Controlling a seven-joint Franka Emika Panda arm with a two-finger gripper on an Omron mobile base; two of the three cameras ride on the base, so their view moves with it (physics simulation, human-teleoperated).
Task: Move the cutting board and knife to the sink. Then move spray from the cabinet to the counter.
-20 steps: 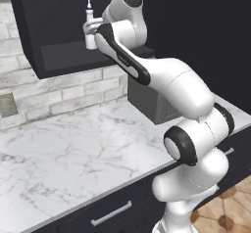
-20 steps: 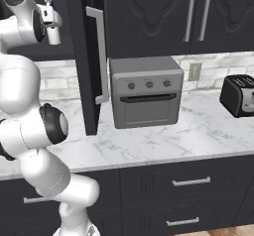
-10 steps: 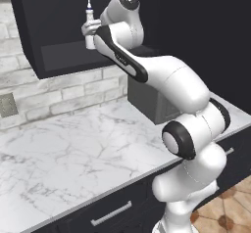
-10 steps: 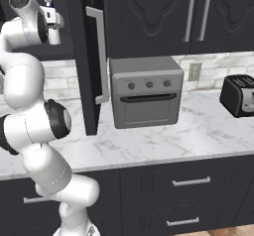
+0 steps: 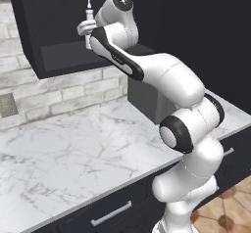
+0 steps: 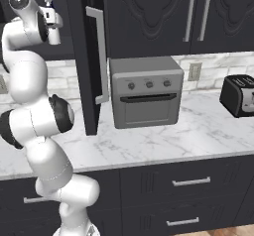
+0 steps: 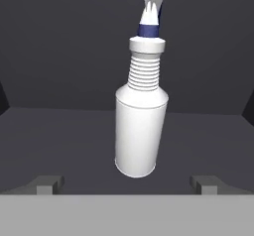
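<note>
The white spray (image 7: pixel 140 126) with its blue-tipped nozzle stands upright on the floor of the dark cabinet (image 7: pixel 49 131). My gripper (image 7: pixel 127 184) is open just in front of the bottle's base, with one fingertip on each side and nothing touching. In the left base view the spray (image 5: pixel 89 12) rises just past the hand at the open cabinet (image 5: pixel 49 46), above the white marble counter (image 5: pixel 73 149). From the right, the gripper (image 6: pixel 51 18) is raised at the cabinet's mouth. The cutting board, knife and sink are out of view.
The cabinet's open door (image 6: pixel 92 56), with a long silver handle, hangs just right of the arm. A grey toaster oven (image 6: pixel 145 91) and a black toaster (image 6: pixel 238 96) stand on the counter (image 6: pixel 198 131). Dark drawers (image 6: pixel 188 183) run below it.
The arm has leaned a little further toward the cabinet, bringing the hand closer to the spray. The spray stands where it was and the jaws stay open.
</note>
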